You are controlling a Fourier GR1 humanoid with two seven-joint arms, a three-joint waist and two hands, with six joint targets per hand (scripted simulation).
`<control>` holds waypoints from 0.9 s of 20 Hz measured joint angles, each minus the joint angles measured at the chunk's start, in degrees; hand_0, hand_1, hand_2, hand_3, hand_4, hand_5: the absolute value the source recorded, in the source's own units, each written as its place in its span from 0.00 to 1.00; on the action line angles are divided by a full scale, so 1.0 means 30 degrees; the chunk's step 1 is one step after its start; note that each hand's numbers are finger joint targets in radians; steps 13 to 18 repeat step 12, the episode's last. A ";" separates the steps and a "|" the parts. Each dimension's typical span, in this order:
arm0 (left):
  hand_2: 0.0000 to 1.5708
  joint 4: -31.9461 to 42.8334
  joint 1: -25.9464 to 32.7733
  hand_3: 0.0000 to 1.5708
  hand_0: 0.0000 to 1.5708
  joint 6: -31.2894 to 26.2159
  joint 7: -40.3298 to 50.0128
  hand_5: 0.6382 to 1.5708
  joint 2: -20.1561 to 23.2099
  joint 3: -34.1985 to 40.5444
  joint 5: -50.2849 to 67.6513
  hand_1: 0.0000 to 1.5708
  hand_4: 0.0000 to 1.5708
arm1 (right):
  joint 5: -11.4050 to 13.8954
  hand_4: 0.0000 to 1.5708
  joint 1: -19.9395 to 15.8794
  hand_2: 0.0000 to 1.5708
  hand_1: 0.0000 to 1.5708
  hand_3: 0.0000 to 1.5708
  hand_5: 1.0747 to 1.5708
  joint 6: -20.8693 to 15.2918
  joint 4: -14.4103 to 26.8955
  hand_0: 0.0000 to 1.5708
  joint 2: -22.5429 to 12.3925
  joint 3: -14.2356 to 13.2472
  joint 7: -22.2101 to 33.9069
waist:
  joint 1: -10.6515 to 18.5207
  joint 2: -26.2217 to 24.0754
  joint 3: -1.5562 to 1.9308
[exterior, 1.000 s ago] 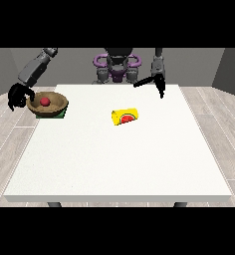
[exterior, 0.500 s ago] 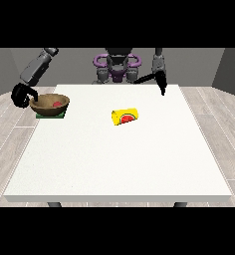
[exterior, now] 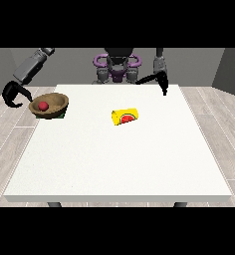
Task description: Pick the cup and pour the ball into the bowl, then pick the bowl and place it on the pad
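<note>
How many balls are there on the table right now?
1. The red ball sits inside the brown bowl at the table's far corner at the view's left. No others show.

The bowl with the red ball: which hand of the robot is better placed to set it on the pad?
The right hand, at the view's left: it is beside the bowl, which sits over the green pad. The other hand is far across the table, beyond the yellow cup.
</note>
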 measured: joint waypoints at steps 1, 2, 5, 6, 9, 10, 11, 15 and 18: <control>0.00 -0.0068 -0.0028 0.00 0.00 -0.0071 0.0107 0.99 0.0065 0.0068 0.0059 0.00 0.00 | 0.0068 0.00 -0.0103 0.26 0.00 0.15 0.83 -0.0234 0.0010 0.00 -0.0044 0.0030 0.0101 | 0.0046 -0.0014 -0.0005; 0.00 -0.0071 0.0053 0.00 0.00 0.0080 0.0061 0.99 -0.0039 0.0041 -0.0032 0.00 0.00 | 0.0151 0.00 -0.0186 0.24 0.00 0.14 0.81 -0.0267 -0.0043 0.00 -0.0148 0.0094 0.0162 | -0.0048 -0.0004 -0.0004; 0.00 -0.0446 0.0336 0.00 0.00 -0.0067 0.0332 1.00 -0.0026 0.0034 0.0086 0.00 0.00 | 0.0320 0.00 -0.0203 0.23 0.00 0.16 0.84 -0.0362 0.0003 0.00 -0.0302 0.0193 0.0275 | -0.0145 -0.0292 -0.0007; 0.00 -0.0633 0.0517 0.00 0.00 -0.0126 0.0262 1.00 -0.0018 -0.0023 0.0103 0.00 0.00 | 0.0286 0.00 -0.0316 0.21 0.00 0.18 0.84 -0.0268 0.0023 0.00 -0.0503 0.0132 0.0357 | -0.0130 -0.0235 0.0000; 0.00 -0.1096 0.1046 0.00 0.00 -0.0077 0.0576 1.00 -0.0301 -0.0416 -0.0063 0.00 0.00 | 0.0316 0.00 -0.0446 0.16 0.00 0.14 0.86 -0.0031 0.0086 0.00 -0.0720 0.0142 0.0607 | -0.0283 -0.0518 -0.0001; 0.00 -0.1065 0.1180 0.00 0.00 0.0075 0.0396 1.00 -0.0399 -0.0456 -0.0170 0.00 0.00 | 0.0258 0.00 -0.0542 0.17 0.00 0.10 0.85 0.0219 0.0038 0.00 -0.0934 0.0087 0.0686 | -0.0410 -0.0487 0.0001; 0.00 -0.1048 0.1299 0.00 0.00 -0.0011 0.0490 1.00 -0.0368 -0.0381 -0.0057 0.00 0.00 | 0.0199 0.00 -0.0566 0.17 0.00 0.16 0.86 0.0606 0.0057 0.00 -0.1270 0.0040 0.0932 | -0.0483 -0.0729 -0.0001; 0.00 -0.0756 0.1359 0.00 0.00 -0.0075 0.0474 1.00 -0.0351 -0.0294 0.0034 0.00 0.00 | 0.0096 0.00 -0.0704 0.12 0.00 0.18 0.86 0.1065 -0.0008 0.00 -0.1602 -0.0011 0.1287 | -0.0546 -0.1018 -0.0005; 0.00 -0.0756 0.1359 0.00 0.00 -0.0075 0.0474 1.00 -0.0351 -0.0294 0.0034 0.00 0.00 | 0.0096 0.00 -0.0704 0.12 0.00 0.18 0.86 0.1065 -0.0008 0.00 -0.1602 -0.0011 0.1287 | -0.0546 -0.1018 -0.0005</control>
